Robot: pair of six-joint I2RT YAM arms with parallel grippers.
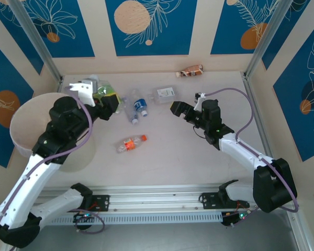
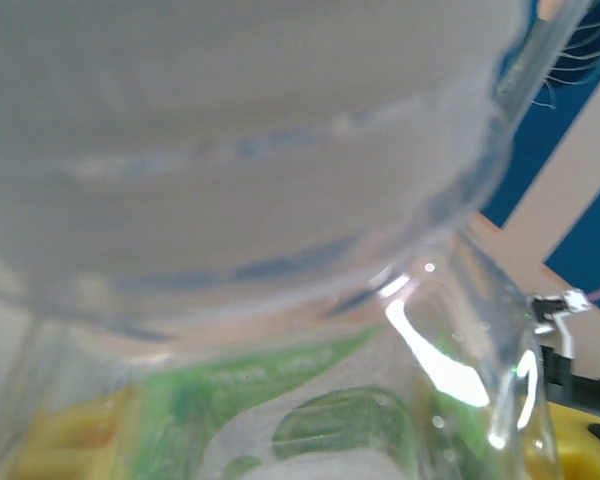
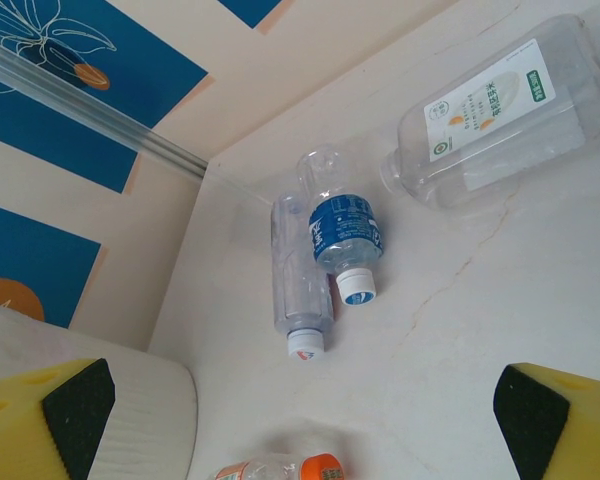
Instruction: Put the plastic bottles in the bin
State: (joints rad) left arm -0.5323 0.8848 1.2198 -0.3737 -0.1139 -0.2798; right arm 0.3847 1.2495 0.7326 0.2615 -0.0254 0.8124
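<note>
Left gripper (image 1: 101,100) is seen clamped on a green-labelled bottle (image 1: 107,92), held at upper left of the top view just beside the bin (image 1: 24,113) — judged ready for carrying over the rim. Right gripper (image 1: 176,109) is spread wide and empty, aimed at the blue-labelled bottle (image 3: 342,236) — judged the next pick.

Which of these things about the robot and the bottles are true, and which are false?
1. The left fingers hold a green-label bottle. True.
2. The right fingers hold the blue-label bottle. False: they are open and hold nothing, and that bottle lies on the table.
3. The orange bottle is inside the bin. False: it lies on the table, to the right of the bin.
4. A brown bottle lies by the far wall. True.
</note>
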